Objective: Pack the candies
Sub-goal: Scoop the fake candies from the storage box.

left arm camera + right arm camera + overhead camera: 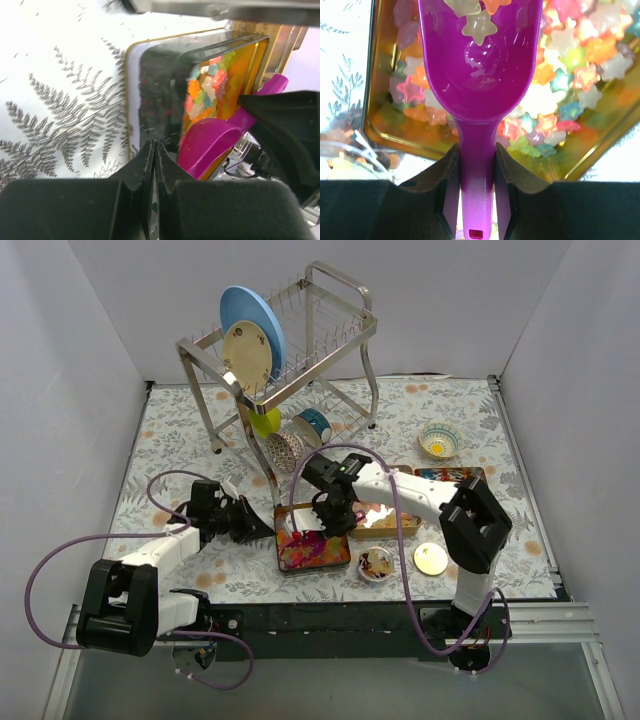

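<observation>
A gold tin (pixel 279 540) holds many pastel star-shaped candies (pixel 312 550). My right gripper (pixel 335 515) is above the tin and shut on the handle of a purple scoop (pixel 480 75). In the right wrist view the gripper (pixel 477 165) clamps the handle, and a few star candies (pixel 479 25) lie in the scoop bowl above the candies in the tin (pixel 560 85). My left gripper (pixel 262 525) is shut, its tips at the tin's left wall. In the left wrist view the gripper (pixel 155 147) meets the mirrored tin wall (pixel 155 90), with candies (pixel 205 90) and scoop (pixel 215 140) beyond.
A small clear jar (pixel 376 562) and a round gold lid (pixel 431 558) lie right of the tin. A second tin (pixel 385 522) and a patterned tray (pixel 450 475) sit behind. A bowl (pixel 440 440) is far right. A dish rack (pixel 290 350) with plates stands at the back, with cups (pixel 285 450) beneath.
</observation>
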### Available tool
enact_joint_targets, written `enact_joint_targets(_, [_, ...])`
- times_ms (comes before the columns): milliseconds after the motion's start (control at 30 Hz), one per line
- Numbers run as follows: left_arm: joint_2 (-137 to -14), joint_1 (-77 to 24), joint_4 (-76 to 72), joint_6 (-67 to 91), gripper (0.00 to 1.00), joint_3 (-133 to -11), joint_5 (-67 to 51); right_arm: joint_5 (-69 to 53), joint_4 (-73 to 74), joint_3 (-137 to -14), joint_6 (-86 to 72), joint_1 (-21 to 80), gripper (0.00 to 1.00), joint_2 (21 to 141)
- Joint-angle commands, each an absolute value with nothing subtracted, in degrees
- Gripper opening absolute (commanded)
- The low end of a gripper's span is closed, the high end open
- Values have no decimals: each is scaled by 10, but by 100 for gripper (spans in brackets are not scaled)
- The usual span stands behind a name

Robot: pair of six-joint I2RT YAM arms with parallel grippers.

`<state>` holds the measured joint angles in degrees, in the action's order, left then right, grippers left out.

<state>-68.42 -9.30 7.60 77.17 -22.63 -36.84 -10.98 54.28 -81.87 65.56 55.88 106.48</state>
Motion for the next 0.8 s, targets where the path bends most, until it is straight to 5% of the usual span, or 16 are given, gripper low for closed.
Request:
enact_joint_targets(0, [-683,-88,141,696,0,-282,-376,-197,523,-796,692,526,1,1007])
enact_joint_targets(500, [-767,-49,191,595,0,-409,-478,-302,490,-746,677,412,1,934])
enact_joint_targets(767, [-756,-47,169,562,27,-391,-483,-223,569,-728,713,363,1,830])
